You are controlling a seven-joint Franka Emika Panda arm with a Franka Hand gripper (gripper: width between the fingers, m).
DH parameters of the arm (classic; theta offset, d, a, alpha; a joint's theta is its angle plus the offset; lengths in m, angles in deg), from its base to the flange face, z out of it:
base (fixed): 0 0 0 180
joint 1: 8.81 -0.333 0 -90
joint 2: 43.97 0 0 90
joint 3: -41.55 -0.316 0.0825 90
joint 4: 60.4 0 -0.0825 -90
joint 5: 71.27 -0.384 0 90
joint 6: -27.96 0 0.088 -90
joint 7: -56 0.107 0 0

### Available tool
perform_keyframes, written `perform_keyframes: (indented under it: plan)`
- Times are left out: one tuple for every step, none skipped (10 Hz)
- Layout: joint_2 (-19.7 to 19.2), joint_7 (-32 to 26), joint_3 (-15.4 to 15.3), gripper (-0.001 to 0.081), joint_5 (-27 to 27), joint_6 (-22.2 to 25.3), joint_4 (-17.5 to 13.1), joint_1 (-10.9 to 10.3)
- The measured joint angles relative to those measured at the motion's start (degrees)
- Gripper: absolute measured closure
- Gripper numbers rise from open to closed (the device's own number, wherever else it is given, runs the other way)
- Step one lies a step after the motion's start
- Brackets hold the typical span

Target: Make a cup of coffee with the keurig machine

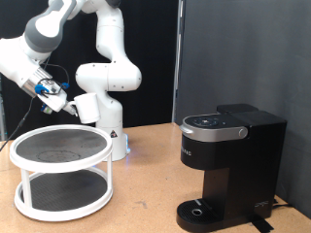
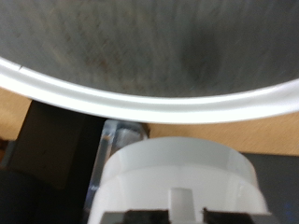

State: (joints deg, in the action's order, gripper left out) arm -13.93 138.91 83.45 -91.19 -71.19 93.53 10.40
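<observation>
You are watching an early fetching step, I judge: the gripper [image 1: 66,108] is hovering over the far rim of the white two-tier tray stand [image 1: 60,149] at the exterior view's left. Its jaws are closed on a white cup. The cup is showing, so no next move calls for finding it. At the right, the keurig machine [image 1: 225,167] is standing on the table, black and boxy, lid down, drip base bare.
</observation>
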Motion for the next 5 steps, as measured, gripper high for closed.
perform_keyframes:
  plan:
    - [-0.17,0.85,-0.44,0.0804,-2.38,-0.52,0.39,-0.60]
    - [-0.32,2.52,-1.60,0.0804,-4.43,-1.54,0.75,-1.59]
    - [-0.43,4.62,-3.33,0.0804,-6.22,-3.40,1.17,-2.69]
    - [-0.51,6.45,-5.20,0.0804,-8.04,-5.79,1.69,-3.72]
    - [-0.67,7.91,-7.08,0.0804,-9.63,-8.18,2.22,-4.80]
